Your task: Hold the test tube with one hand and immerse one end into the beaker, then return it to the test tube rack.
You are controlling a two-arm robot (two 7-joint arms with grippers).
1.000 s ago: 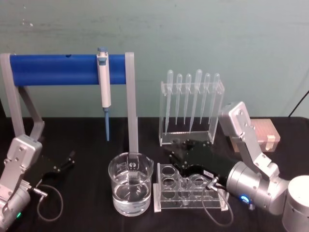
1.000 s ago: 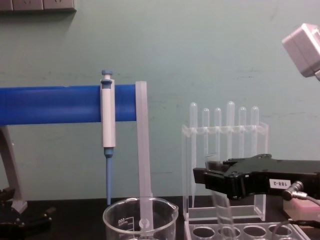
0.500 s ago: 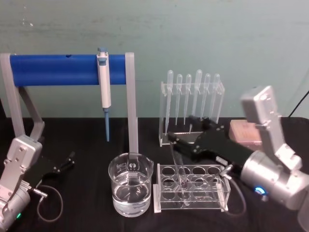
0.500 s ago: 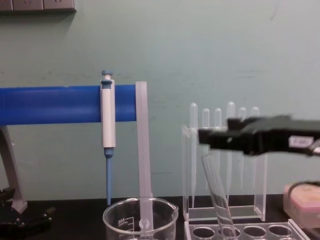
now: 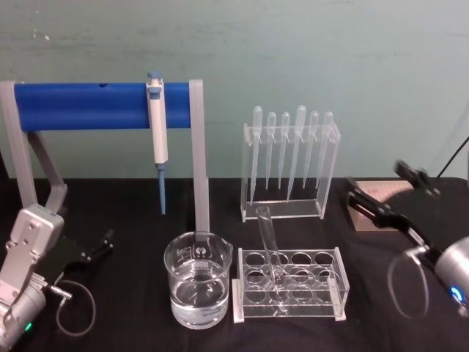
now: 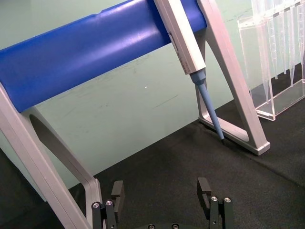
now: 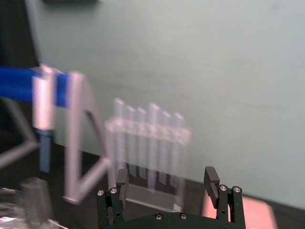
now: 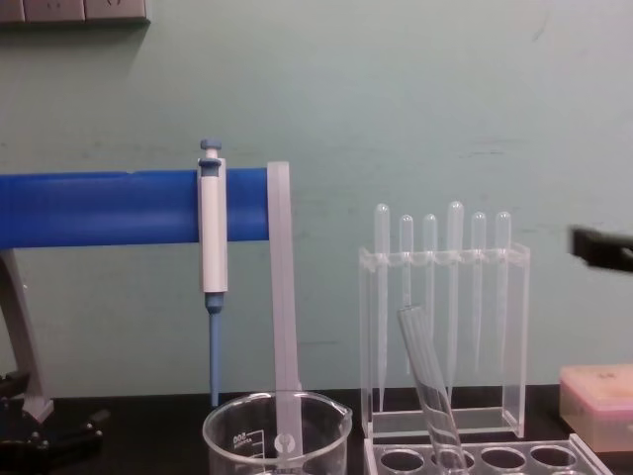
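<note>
Now the clear glass test tube (image 5: 270, 246) leans tilted in a hole of the clear acrylic rack (image 5: 290, 284) on the black surface (image 5: 132, 323), just right of the wide glass beaker (image 5: 198, 279) holding water. Behind stand a clear stand of thin plastic pipettes (image 5: 291, 158) and a blue bar frame (image 5: 102, 106) carrying a white-and-blue pipettor (image 5: 157, 125). The beaker's white printing is unreadable. The right hand (image 5: 385, 194) hovers open and empty, well right of the rack, above a pinkish box (image 5: 366, 205). The left hand (image 5: 99, 247) rests open at the surface's left.
</note>
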